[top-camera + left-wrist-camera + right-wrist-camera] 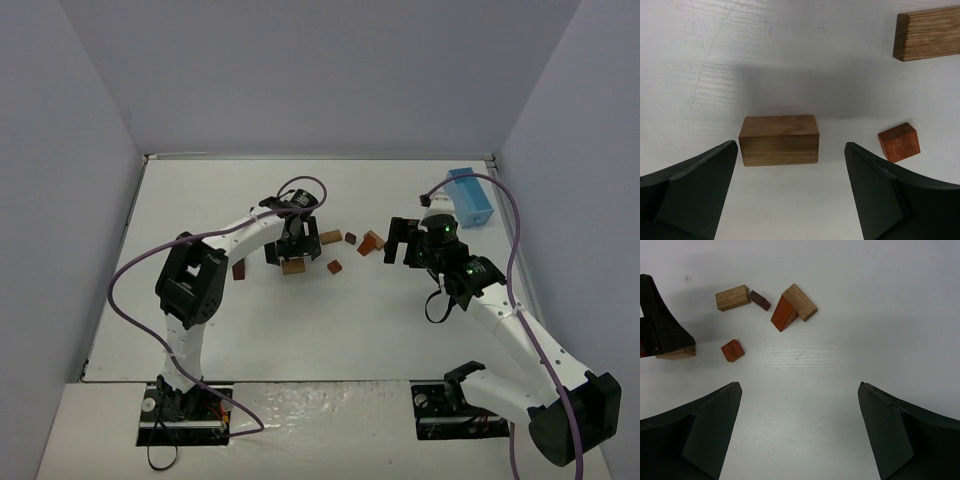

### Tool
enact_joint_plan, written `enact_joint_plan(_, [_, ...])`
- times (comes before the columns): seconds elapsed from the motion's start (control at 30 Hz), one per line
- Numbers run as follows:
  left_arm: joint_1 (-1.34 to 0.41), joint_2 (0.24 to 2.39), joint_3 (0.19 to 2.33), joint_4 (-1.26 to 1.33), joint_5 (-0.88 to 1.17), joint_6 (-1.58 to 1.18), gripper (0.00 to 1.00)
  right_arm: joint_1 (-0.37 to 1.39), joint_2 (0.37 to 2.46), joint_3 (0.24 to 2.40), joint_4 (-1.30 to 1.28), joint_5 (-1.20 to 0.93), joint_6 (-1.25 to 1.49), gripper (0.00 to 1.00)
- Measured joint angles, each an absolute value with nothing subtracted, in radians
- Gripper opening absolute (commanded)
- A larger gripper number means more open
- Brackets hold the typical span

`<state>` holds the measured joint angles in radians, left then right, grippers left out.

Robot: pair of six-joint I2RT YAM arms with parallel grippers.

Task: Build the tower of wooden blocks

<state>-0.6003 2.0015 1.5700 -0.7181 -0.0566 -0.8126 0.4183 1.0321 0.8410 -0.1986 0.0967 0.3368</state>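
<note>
A white, faintly grained table (300, 330) is enclosed by plain grey walls, and the wood blocks (331, 237) lie loose near its middle, well apart from a light blue box (470, 197) at the far right. The left gripper (291, 253) is spread wide on either side of a tan, straight-grained cuboid (779, 140) without touching it; a longer tan block (927, 34) is cut off by the frame edge. The right gripper (800, 385) is likewise spread wide with nothing held, near a reddish wedge (784, 314).
</note>
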Motion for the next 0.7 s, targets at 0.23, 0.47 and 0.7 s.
enact_joint_plan(0.23, [-0.6, 2.041, 1.571, -0.718, -0.061, -0.807, 0.79, 0.417, 1.032, 0.828, -0.199, 0.089, 0.334, 1.0])
enact_joint_plan(0.47, [-0.6, 2.05, 1.571, -0.718, -0.078, -0.791, 0.36, 0.413, 1.032, 0.826, -0.199, 0.088, 0.334, 1.0])
enact_joint_plan(0.7, [-0.6, 2.047, 1.574, -0.723, -0.089, -0.785, 0.04, 0.413, 1.032, 0.826, -0.199, 0.088, 0.334, 1.0])
